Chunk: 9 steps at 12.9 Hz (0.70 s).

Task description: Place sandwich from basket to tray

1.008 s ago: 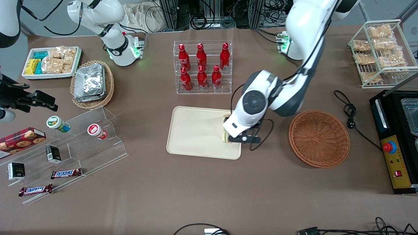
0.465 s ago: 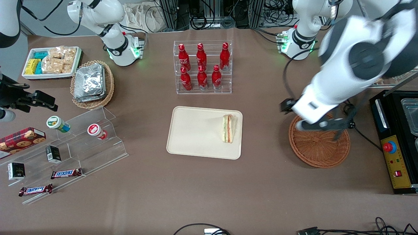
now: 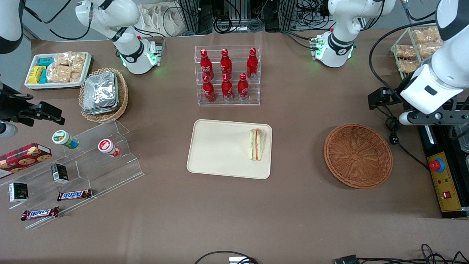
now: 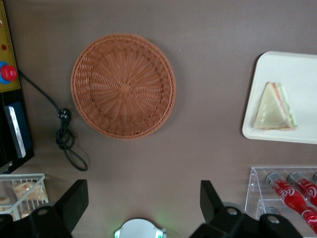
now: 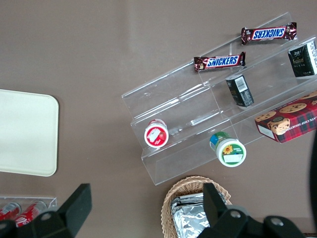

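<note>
the sandwich (image 3: 257,144) has pale white bread with green, orange-red and yellow stripes along its edge, on a plain cream-beige tray (image 3: 220,150). beside the tray, toward the working arm's end, the basket (image 3: 358,155) is reddish-brown weave on a brown tablecloth (image 3: 234,212). the gripper (image 4: 141,210), high above the basket, has black fingers.

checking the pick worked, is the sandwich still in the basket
No, the sandwich lies on the tray; the basket holds nothing, and the open gripper is elsewhere.
</note>
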Available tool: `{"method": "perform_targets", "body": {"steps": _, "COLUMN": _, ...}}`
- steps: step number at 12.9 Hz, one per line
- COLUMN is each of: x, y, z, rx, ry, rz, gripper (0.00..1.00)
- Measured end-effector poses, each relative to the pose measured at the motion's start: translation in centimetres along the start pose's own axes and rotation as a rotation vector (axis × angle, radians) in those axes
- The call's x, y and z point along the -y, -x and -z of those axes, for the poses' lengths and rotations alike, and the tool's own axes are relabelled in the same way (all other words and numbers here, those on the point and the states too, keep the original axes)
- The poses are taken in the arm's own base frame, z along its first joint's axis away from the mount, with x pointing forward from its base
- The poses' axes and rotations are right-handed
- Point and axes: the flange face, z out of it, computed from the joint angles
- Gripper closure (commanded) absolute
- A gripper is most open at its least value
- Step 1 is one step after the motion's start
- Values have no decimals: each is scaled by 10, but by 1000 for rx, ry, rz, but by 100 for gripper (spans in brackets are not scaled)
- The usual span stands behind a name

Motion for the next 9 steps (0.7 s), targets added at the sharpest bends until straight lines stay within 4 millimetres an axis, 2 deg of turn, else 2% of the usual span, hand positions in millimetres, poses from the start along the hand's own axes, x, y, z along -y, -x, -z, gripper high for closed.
{"method": "perform_targets", "body": {"steps": 4, "x": -5, "y": 11, "z": -30, "rx": 59, "ry": -35, "rz": -10, "gripper": 0}}
{"method": "perform_targets", "body": {"steps": 9, "x": -4, "y": 34, "z": -37, "rx": -16, "ry": -36, "rz": -10, "gripper": 0}}
